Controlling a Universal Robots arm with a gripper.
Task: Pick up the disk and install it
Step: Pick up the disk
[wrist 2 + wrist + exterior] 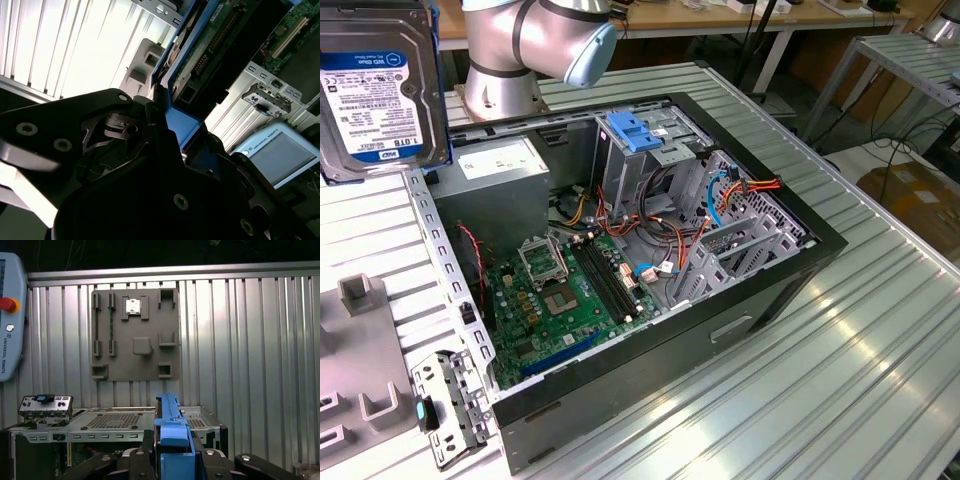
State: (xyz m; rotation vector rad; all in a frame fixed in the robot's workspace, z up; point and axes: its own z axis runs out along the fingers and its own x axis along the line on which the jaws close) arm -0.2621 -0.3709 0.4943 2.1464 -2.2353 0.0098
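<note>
1. Clearly, the disk (375, 90) was not lying on anything: in the exterior view it hung raised at the exterior view's far left, with its white and blue label turned to the camera and a blue rail along its side.
2. In the first wrist view the gripper (172, 457) was pressed together on the disk. One black finger (148, 444) stood against each flat face, and the blue rail edge came out between them.
3. In the second wrist view the green circuit-board face of the disk reached out from the black gripper body, so the disk was pinched by one end and the rest of it stood free.
4. The disk was outside the computer case (800, 250), beside the corner where the grey power-supply box (495, 165) sat.
5. The case lay open on its side on the ribbed metal table (840, 380). The green motherboard (560, 290) was on its floor, and the bare blue bracket (638, 130) rested on top of the drive cage.
6. The base of the robot arm (535, 40) stood on the table just behind the case.
7. A grey fixture plate (135, 335) with several pockets lay flat on the table, apart from the case.
8. A teach pendant (10, 315) with a red button was at the table's edge, well apart from the disk.
</note>
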